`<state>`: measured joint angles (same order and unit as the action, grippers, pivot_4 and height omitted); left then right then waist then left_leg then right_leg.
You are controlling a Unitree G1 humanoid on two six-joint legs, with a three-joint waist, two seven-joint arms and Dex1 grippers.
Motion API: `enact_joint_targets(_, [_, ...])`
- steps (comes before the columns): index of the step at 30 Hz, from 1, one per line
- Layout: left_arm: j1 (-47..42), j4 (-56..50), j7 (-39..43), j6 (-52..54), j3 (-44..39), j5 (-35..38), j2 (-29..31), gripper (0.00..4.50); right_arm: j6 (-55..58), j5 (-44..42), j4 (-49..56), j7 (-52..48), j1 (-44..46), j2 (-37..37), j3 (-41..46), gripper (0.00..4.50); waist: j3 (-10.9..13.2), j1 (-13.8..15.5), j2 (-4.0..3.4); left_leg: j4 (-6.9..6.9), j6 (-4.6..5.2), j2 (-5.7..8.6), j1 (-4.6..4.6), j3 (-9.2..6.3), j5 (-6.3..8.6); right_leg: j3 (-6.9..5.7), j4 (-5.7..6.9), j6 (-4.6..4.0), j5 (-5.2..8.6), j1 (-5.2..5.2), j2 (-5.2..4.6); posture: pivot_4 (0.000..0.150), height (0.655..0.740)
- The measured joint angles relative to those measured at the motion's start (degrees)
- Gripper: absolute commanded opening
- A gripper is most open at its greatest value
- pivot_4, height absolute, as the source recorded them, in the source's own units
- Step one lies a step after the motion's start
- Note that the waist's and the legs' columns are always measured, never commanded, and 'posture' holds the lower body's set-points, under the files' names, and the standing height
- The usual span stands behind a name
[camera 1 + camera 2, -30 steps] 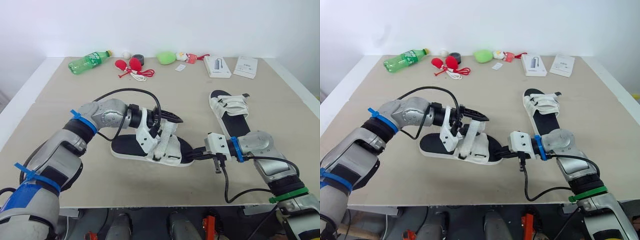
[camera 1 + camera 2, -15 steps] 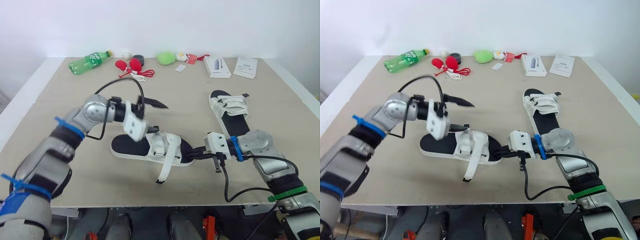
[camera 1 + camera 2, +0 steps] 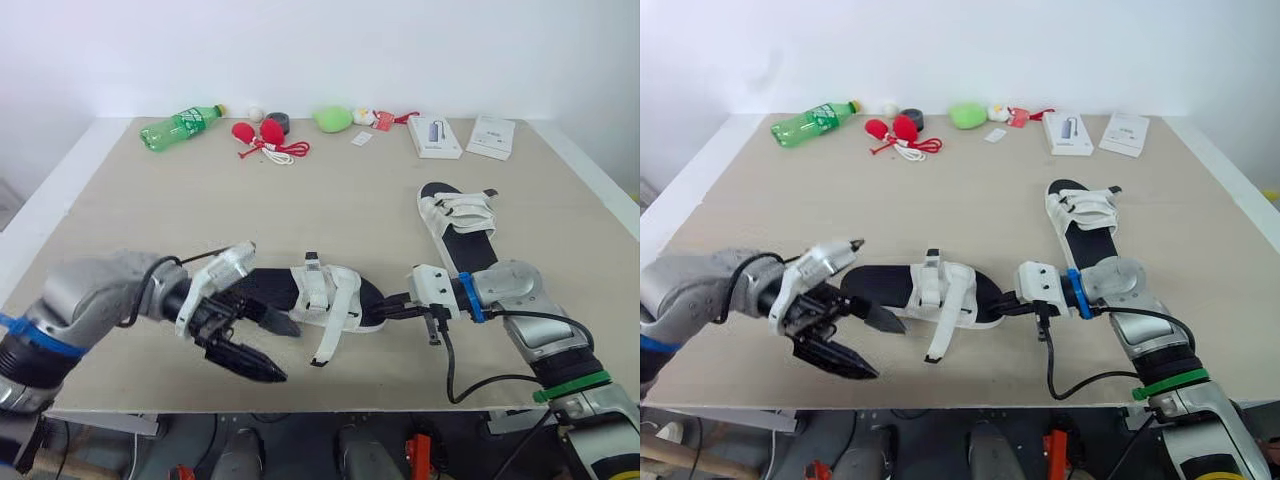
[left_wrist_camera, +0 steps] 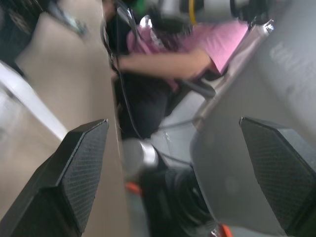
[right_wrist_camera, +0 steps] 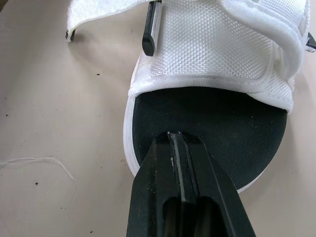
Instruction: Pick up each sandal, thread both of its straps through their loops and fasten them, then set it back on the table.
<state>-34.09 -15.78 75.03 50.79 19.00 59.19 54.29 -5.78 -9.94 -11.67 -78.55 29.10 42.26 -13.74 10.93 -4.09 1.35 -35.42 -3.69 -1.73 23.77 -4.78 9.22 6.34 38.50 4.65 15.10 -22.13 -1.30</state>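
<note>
The near sandal (image 3: 318, 294) lies flat on the table (image 3: 330, 200) a little toward 6 o'clock of centre, its toe pointing to 3 o'clock. One band is closed over the instep. A loose strap (image 3: 329, 337) trails off its 6 o'clock side onto the table, not yet threaded. The far sandal (image 3: 459, 224) rests at 3 o'clock, toe toward 12, well apart from the first. Its straps lie across it, and I cannot tell whether they are fastened.

The right pincer (image 3: 386, 309) is clenched, its tips on the black footbed (image 5: 212, 113) at the toe, seemingly pinning the shoe rather than lifting it. The left pincer (image 3: 290, 354) is released with its fingers spread wide. It hovers at the 6 to 7 o'clock side of the heel, near the shoe but gripping nothing.

The sandal looks light, with a foam-like sole that is fairly stiff along its length and likely to slide on the smooth table unless held. The woven strap is soft and floppy, so it is best taken close to its free end, where it can be steered, while the sole edge at the toe or heel gives the firmest hold.

A green soda bottle (image 3: 181, 124) lies capped on its side at 11 o'clock, and I cannot tell how full it is. A white box (image 3: 435, 135) at 1 o'clock is closed, its contents hidden.
</note>
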Motion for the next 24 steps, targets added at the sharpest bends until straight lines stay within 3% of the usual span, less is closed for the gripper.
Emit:
enact_joint_targets(5, [4.6,-0.8,-6.7,-5.4,0.7,-9.8,-6.6,4.37,0.2,0.0,0.2,-0.1,0.0,-0.1,0.0,0.0,0.0,0.0,0.02,0.01,0.0,0.0,-0.04,0.07,0.0,0.03,-0.1,-0.03,-0.03,0.05,-0.02,0.15,0.74])
enact_joint_targets(10, [9.1,0.2,-13.0,-15.1,4.9,-24.7,-13.2,4.37,0.6,0.0,0.4,-0.2,-0.2,0.0,0.1,0.0,0.0,0.0,0.0,0.05,0.0,-0.01,-0.02,0.09,0.01,0.05,-0.22,-0.03,-0.07,0.07,-0.02,0.15,0.74])
enact_joint_targets(18, [10.5,3.2,-14.9,-15.7,5.2,-28.9,-19.6,4.37,0.7,0.1,0.8,0.0,-0.4,0.0,0.2,0.0,0.0,0.0,0.01,0.05,0.0,-0.01,-0.01,0.09,0.01,0.05,-0.25,-0.02,-0.08,0.07,-0.02,0.15,0.74])
enact_joint_targets(21, [10.7,3.2,-14.7,-14.4,4.9,-28.4,-20.6,3.66,0.7,0.1,0.9,0.0,-0.5,0.1,0.3,0.0,0.0,0.0,0.01,0.06,0.0,-0.01,-0.02,0.09,0.01,0.05,-0.25,-0.02,-0.08,0.07,-0.02,0.15,0.74])
enact_joint_targets(24, [10.7,3.2,-13.8,-12.8,4.2,-27.6,-21.1,2.36,0.9,0.1,1.3,0.1,-0.8,0.2,0.4,0.0,0.0,0.0,0.01,0.06,-0.01,0.0,-0.01,0.09,0.01,0.05,-0.26,-0.02,-0.08,0.07,-0.03,0.15,0.74])
